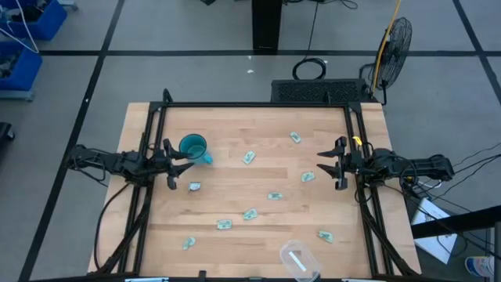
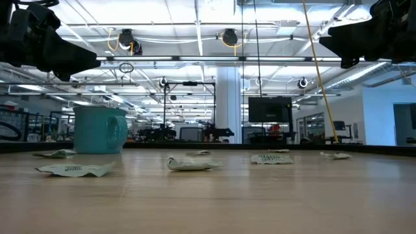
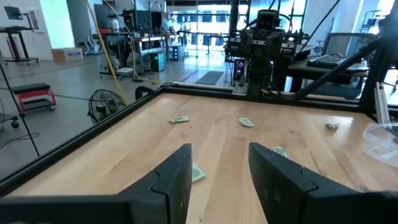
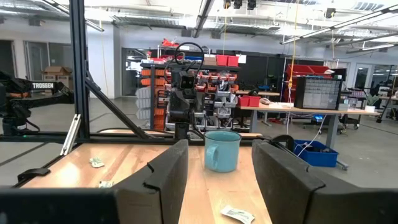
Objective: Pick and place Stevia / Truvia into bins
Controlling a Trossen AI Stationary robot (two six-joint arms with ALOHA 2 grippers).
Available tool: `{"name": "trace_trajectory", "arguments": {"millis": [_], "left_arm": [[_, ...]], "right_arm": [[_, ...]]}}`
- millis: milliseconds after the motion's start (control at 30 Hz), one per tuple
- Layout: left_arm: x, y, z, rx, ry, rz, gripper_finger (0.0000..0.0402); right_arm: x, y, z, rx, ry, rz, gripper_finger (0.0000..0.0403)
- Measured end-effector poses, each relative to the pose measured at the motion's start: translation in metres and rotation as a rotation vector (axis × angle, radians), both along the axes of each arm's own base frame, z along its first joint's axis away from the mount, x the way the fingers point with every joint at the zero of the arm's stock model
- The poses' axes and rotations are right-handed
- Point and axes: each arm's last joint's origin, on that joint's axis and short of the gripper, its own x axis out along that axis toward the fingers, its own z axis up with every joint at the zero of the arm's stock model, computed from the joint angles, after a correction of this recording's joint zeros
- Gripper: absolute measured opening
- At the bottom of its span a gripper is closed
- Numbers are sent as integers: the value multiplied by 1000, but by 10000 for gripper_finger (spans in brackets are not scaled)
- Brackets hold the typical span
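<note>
Several small pale green and white sachets lie flat and scattered on the wooden table, such as one (image 1: 250,158) near the middle and one (image 1: 225,225) nearer the front. The teal mug (image 1: 193,147) stands upright at the table's left, also seen in the right wrist view (image 4: 222,150). The clear plastic tub (image 1: 298,262) sits at the near edge. My left gripper (image 1: 182,165) hovers open at the left side, just beside the mug. My right gripper (image 1: 326,164) hovers open at the right side. Both are above the table and hold nothing.
A black metal frame (image 1: 250,105) borders the table's far, left and right sides. Cables and a fan (image 1: 394,43) stand on the floor beyond the far right corner. Bare wood lies between the sachets in the table's middle.
</note>
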Motion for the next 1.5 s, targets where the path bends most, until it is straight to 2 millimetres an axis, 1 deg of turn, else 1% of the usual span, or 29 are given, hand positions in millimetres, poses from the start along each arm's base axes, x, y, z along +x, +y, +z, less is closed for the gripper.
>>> {"name": "trace_trajectory", "arguments": {"millis": [900,967,1033,1133,1200,1267,1367,1433,1500], "left_arm": [[0,0,0,0,0,0,164],[0,0,1,-24,-14,0,163],[0,0,4,-117,-68,-10,164],[0,0,15,-255,-208,-23,163],[-2,0,24,-279,-303,-28,163],[-3,0,31,-231,-350,-53,164],[-5,-2,38,-129,-315,-103,164],[-4,-2,42,-93,-247,-105,163],[0,-2,45,-62,-149,-63,164]], "right_arm": [[0,0,0,0,0,0,171],[0,0,0,0,0,0,171],[0,0,0,0,0,0,171],[0,0,0,0,-1,0,171],[0,0,1,1,-13,-1,171],[-1,0,3,2,-31,-1,171],[-1,0,5,3,-52,0,171],[-1,0,5,3,-53,0,171],[-1,0,5,6,-53,0,171]]}}
